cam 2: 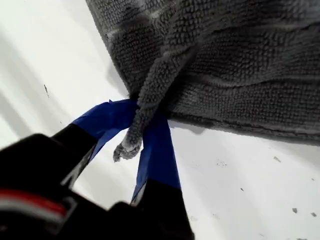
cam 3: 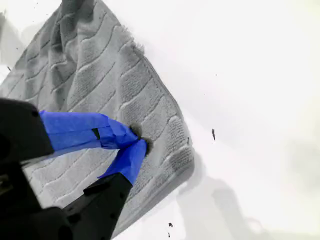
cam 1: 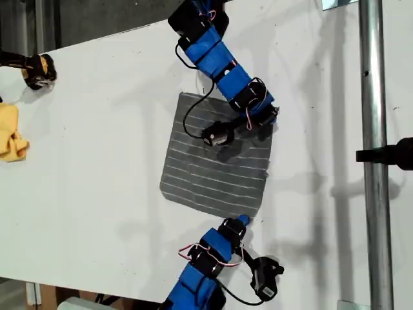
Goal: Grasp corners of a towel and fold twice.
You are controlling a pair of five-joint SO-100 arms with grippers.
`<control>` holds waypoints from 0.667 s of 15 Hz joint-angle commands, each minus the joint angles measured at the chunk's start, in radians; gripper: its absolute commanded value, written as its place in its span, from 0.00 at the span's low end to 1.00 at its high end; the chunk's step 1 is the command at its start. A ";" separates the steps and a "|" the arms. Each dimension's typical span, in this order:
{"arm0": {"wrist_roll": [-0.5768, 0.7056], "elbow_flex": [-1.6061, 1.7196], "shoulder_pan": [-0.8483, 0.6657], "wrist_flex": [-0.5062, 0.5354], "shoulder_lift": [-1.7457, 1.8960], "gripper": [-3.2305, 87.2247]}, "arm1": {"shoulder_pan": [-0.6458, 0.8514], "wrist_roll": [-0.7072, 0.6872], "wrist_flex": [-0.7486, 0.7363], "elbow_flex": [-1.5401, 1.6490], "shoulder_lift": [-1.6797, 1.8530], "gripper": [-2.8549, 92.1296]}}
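The gray striped towel (cam 1: 216, 165) lies spread flat on the white desk (cam 1: 97, 161), roughly mid-desk in the exterior view, between the two blue arms. Thin white stripes run across it.

My first hand (cam 2: 140, 137) is the one at the bottom of the exterior view (cam 1: 242, 221), at the towel's near edge. In the first wrist view a twisted corner (cam 2: 145, 107) of the towel is pinched between the blue fingers (cam 2: 160, 155), jaws closed tight on it, and the corner tip sticks out past them. The rest of the towel edge sits on the desk just beyond.

My second hand (cam 3: 137, 142) is on the arm coming in from the top of the exterior view (cam 1: 268, 119), over the towel's corner at the exterior view's upper right. In the second wrist view the blue fingertips (cam 3: 120, 135) meet, nearly closed, held above the towel surface close to its edge; there is nothing between them.

A yellow cloth (cam 1: 11, 132) lies at the exterior view's left edge, well apart from the towel. A metal pole (cam 1: 375, 155) runs down the exterior view's right side.
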 commanded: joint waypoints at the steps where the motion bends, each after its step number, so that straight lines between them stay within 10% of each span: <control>1: 0.026 -0.089 -0.002 0.061 -0.017 0.21 | 0.014 -0.008 0.011 -0.014 0.017 0.03; 5: 0.114 -0.086 -0.057 0.216 -0.020 0.32 | 0.009 -0.008 0.008 -0.018 0.018 0.03; 10: 0.109 -0.106 -0.058 0.137 -0.201 0.32 | 0.002 0.002 0.008 -0.025 0.026 0.03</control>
